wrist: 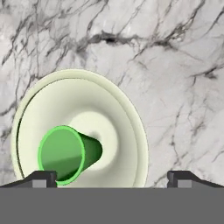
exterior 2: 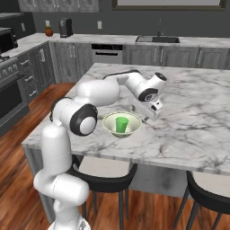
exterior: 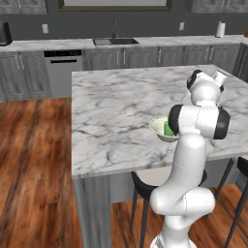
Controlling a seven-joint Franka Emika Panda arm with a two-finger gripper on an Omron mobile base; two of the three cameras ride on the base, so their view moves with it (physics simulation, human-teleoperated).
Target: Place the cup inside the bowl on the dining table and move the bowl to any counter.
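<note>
Cup point(wrist: 65, 154) stands upright in the bowl point(wrist: 118, 113) on the dining table point(exterior 2: 188, 126); gripper point(wrist: 111, 178) hovers above, fingers apart and empty; next, probably pinch one rim wall and lift level.

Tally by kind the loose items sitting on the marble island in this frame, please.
Cup: 1, green, standing upright inside the bowl.
Bowl: 1, cream, on the island.
Total: 2 items.

The arm point(exterior: 198, 121) hides the right side of the bowl point(exterior: 160, 127) in the left base view.
</note>
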